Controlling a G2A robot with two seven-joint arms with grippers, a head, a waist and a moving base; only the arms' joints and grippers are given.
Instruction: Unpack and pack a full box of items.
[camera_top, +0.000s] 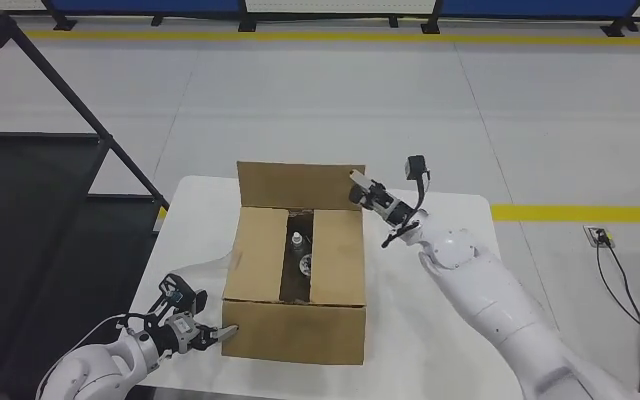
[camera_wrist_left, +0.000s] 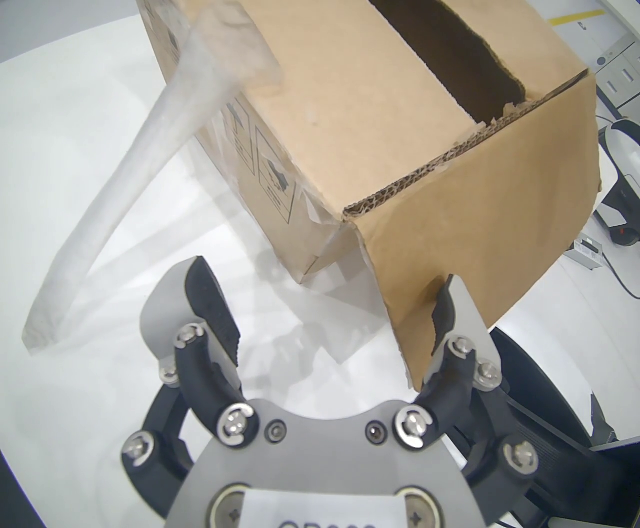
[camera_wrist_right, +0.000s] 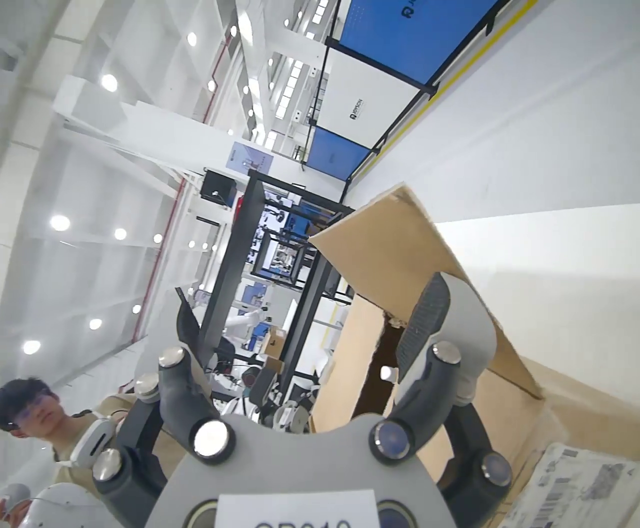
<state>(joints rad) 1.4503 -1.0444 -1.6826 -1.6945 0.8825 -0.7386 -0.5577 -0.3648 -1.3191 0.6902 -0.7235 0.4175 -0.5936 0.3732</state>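
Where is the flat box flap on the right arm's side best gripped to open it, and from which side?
Probably the free inner edge of the flap along the centre gap, from above, one jaw dipping into the gap. It lies flat and hinges at the outer wall, so only that edge is exposed.

Brown cardboard box (camera_top: 295, 312) at lower centre of the top view, upright. Two long top flaps (camera_top: 258, 255) folded nearly flat, dark gap between. Far end flap (camera_top: 300, 185) raised. In the gap, a white-capped bottle (camera_top: 297, 240) beside a pale, unclear item (camera_top: 306, 264). Loose clear tape strip (camera_wrist_left: 150, 150) hanging off one upper edge.
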